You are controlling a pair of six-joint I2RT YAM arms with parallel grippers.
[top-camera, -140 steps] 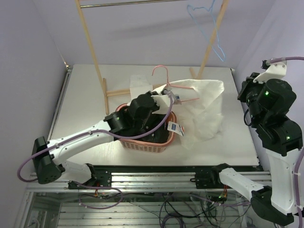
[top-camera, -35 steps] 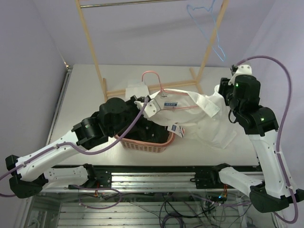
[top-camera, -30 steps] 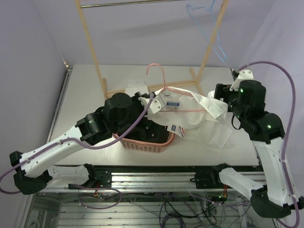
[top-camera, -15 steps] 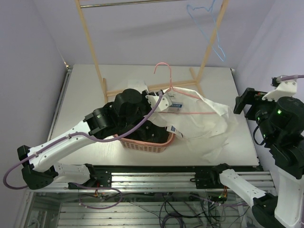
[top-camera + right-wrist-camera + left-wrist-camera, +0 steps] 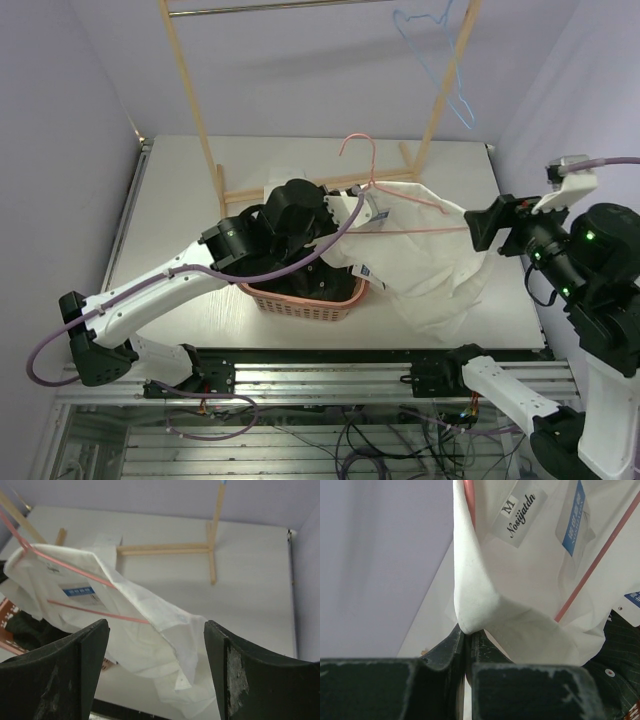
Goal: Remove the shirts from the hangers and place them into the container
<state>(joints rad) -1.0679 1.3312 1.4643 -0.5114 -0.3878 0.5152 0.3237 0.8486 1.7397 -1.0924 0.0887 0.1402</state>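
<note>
My left gripper [image 5: 340, 207] [image 5: 467, 632] is shut on the collar edge of the cream-white shirt [image 5: 430, 265] [image 5: 520, 580] and holds it above the table. The pink hanger [image 5: 365, 160] [image 5: 590, 575] [image 5: 90, 611] still sits in this shirt, its hook sticking up. The shirt's body [image 5: 150, 610] drapes down to the right of the salmon-pink container [image 5: 300, 300]. A dark shirt [image 5: 320, 280] [image 5: 615, 655] lies in the container. My right gripper [image 5: 482, 225] [image 5: 156, 624] hangs open, raised at the right, apart from the cloth. A light blue hanger [image 5: 440, 60] hangs bare at the back.
The wooden rack frame [image 5: 200, 130] [image 5: 215, 545] stands across the back of the table, with its feet behind the container. My left arm [image 5: 170, 290] reaches over the container's left side. The table's right edge [image 5: 520, 260] lies close under the right arm.
The right gripper has moved to the left, toward the white shirt. My left gripper has carried the collar and pink hanger rightward, and the shirt hangs looser.
</note>
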